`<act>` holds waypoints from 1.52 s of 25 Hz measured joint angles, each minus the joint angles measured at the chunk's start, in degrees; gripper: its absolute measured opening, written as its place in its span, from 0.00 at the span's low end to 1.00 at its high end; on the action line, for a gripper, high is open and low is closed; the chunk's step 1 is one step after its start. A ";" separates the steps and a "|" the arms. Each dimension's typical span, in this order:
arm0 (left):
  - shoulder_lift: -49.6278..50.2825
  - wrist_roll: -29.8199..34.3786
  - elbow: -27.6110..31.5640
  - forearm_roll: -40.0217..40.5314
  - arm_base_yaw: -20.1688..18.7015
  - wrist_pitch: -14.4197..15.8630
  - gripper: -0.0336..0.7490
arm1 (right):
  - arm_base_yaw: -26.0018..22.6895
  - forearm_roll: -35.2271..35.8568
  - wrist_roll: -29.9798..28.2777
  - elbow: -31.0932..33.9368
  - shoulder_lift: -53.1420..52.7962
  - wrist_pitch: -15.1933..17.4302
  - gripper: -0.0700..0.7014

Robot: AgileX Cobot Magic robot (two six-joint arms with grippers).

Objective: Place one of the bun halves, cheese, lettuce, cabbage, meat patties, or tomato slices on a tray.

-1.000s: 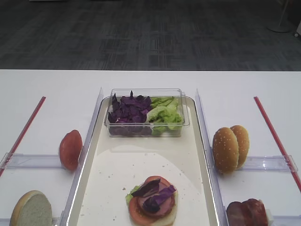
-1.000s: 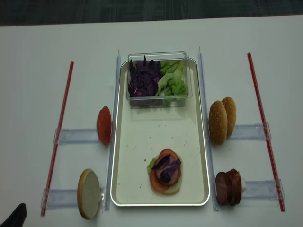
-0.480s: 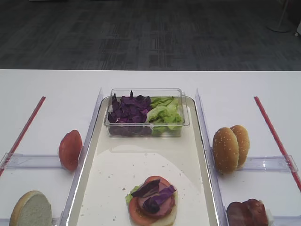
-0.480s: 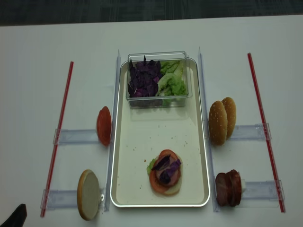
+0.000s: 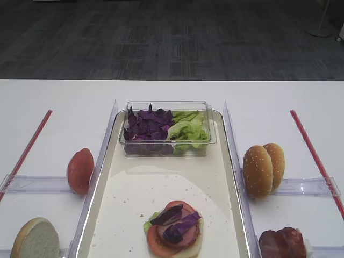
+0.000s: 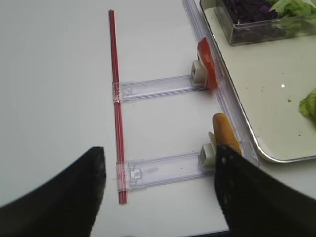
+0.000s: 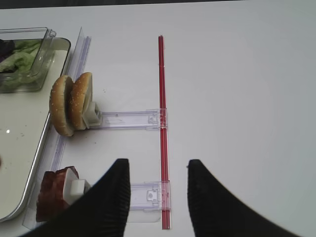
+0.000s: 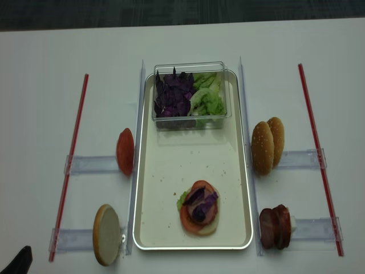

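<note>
On the cream tray lies a stack of a pale bun half, lettuce, tomato, meat and cabbage. Two sesame bun halves stand on edge to the tray's right, with meat patties nearer the front. To the left stand a tomato slice and a cut-face bun half. No cheese is in view. My left gripper hangs open over the left holder, empty. My right gripper is open over the right red strip, also empty.
A clear box at the tray's far end holds purple cabbage and green lettuce. Red strips and clear plastic holders flank the tray. A dark tip of the left arm shows at the bottom left corner.
</note>
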 joint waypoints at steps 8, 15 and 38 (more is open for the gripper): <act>0.00 0.00 0.00 0.00 0.00 0.00 0.60 | 0.00 0.00 0.00 0.00 0.00 0.00 0.50; 0.00 0.00 0.00 0.00 0.00 0.00 0.60 | 0.00 0.00 0.00 0.00 0.00 0.00 0.50; 0.00 0.00 0.00 0.00 0.00 0.00 0.60 | 0.00 0.00 0.00 0.00 0.00 0.00 0.50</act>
